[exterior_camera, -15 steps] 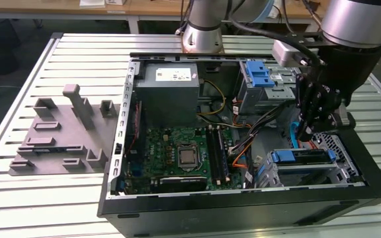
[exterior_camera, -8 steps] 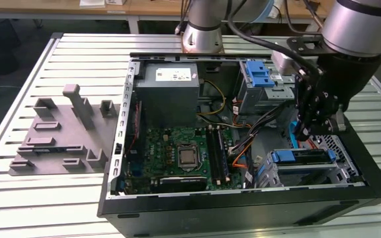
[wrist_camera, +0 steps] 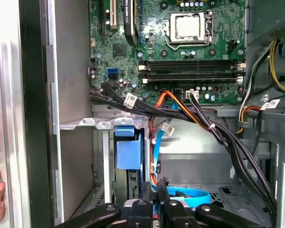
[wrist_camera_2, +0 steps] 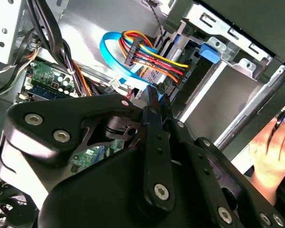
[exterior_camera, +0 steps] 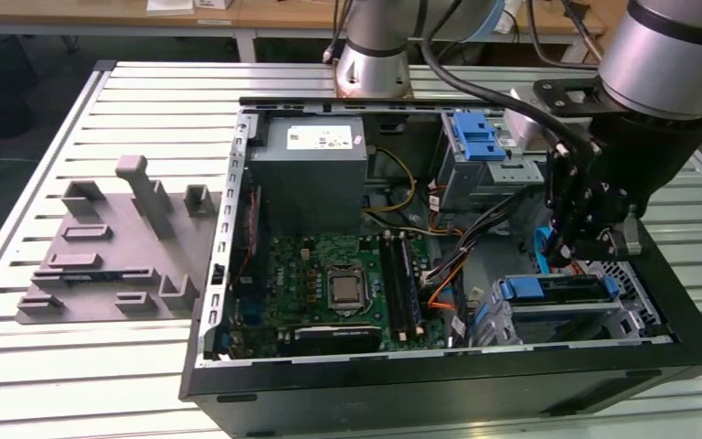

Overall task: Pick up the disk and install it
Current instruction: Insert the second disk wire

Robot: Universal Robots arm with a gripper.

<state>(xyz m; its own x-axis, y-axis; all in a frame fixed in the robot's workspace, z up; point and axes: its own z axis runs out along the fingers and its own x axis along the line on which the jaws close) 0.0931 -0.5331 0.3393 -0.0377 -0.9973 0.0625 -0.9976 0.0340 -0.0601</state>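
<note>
The black gripper [wrist_camera: 154, 197] has its fingers pinched together over the bundle of coloured power wires [wrist_camera_2: 147, 54]; the silver blue-bracketed disk [exterior_camera: 555, 291] sits in its bay just beyond them, so those wires could snag

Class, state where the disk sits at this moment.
In the exterior view, the disk sits in the drive bay at the computer case's right, below the gripper, right of the motherboard.
</note>
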